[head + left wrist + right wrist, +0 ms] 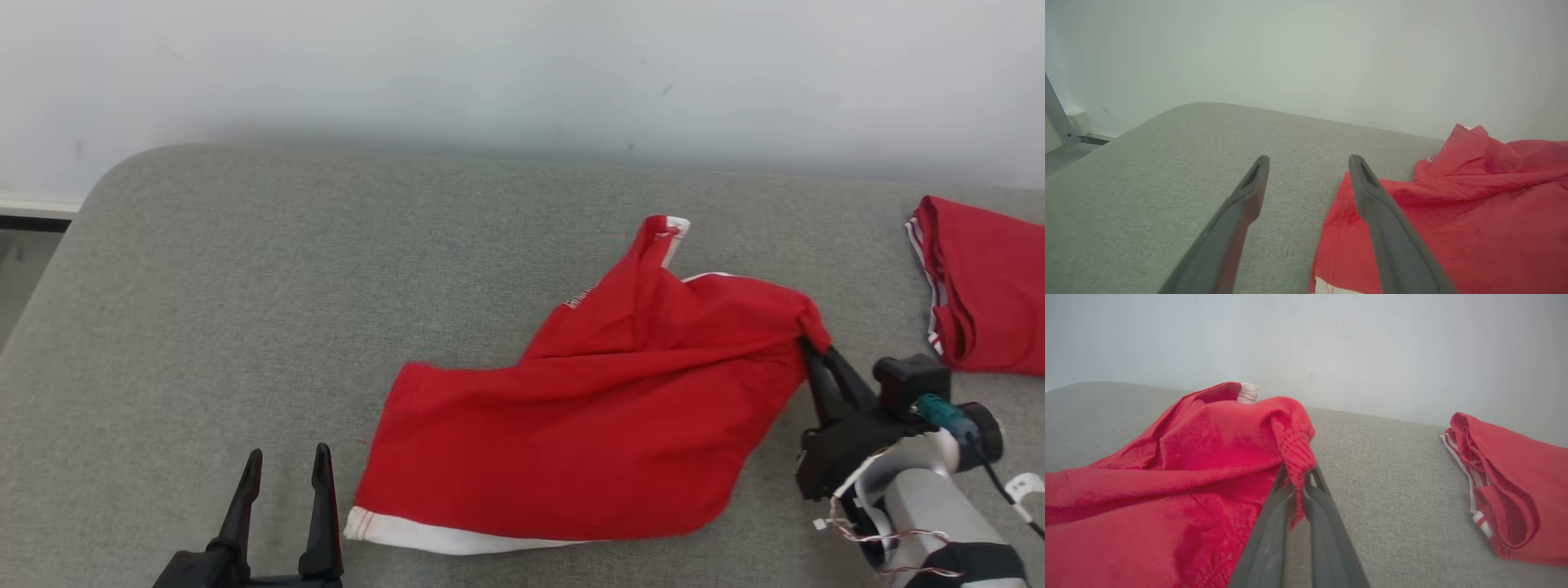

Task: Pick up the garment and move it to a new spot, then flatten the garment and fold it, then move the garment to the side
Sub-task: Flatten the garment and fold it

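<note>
The left hand (pixel 289 451) sits at the near left of the counter (pixel 245 286), its two fingers spread wide and holding nothing. In its wrist view, the garment's near left corner, with the white hem, lies just beside the right finger; whether it touches the cloth is hard to tell.

The garment (pixel 588 425), red with white trim, lies crumpled across the middle of the counter, one strap-like end pointing toward the far side. Its right edge is bunched into a gathered, ribbed tip, and the right hand (pixel 807 347) is pinched tight on that tip, with cloth caught between the closed fingers and pulled up a little off the counter.

At the far right, well apart, a second red piece (pixel 988 286) lies folded.

This looks like the first step, with the grip made but the bulk of the cloth not lifted. The next move likely calls for opening the right hand to let go of the tip, leaving the garment lying on the counter.
</note>
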Controlling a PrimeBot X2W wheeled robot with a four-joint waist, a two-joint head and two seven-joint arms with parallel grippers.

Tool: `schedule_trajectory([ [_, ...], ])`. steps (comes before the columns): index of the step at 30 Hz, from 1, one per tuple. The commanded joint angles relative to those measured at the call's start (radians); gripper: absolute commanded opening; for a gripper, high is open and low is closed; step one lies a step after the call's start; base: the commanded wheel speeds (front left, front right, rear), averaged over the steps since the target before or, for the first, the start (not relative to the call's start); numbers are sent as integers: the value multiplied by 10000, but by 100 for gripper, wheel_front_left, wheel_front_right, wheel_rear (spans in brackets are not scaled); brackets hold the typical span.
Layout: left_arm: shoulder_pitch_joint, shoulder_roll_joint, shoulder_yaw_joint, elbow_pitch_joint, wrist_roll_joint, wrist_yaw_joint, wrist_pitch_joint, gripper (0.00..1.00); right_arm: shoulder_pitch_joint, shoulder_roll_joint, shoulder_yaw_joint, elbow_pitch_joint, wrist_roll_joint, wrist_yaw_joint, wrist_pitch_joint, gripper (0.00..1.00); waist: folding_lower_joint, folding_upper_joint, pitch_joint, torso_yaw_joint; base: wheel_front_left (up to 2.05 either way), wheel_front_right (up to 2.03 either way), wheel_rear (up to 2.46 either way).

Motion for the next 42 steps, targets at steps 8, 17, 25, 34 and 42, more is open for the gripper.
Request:
schedule_trajectory([
  [8,94,-7,-37,113,-60,-28,-16,100,371,-1021,-111,-627,471,-27,655,0,0,-1,-72,-35,0,0,0],
  [17,-44,-8,-245,276,-120,-113,-16,100,114,-777,290,-1102,686,-27,1405,0,0,-1,-54,364,0,0,0],
  [25,-110,-9,-444,479,-136,-154,-16,100,-624,-393,522,263,536,-27,1471,6,0,-1,-123,582,0,0,0],
  [34,288,-7,-467,613,-11,-208,-16,100,-653,-231,521,1035,556,-27,479,100,0,-1,-570,217,0,0,0],
  [42,471,-7,-429,619,6,-214,-16,100,-258,-348,210,242,607,-27,23,100,0,-1,-780,-330,0,0,0],
])
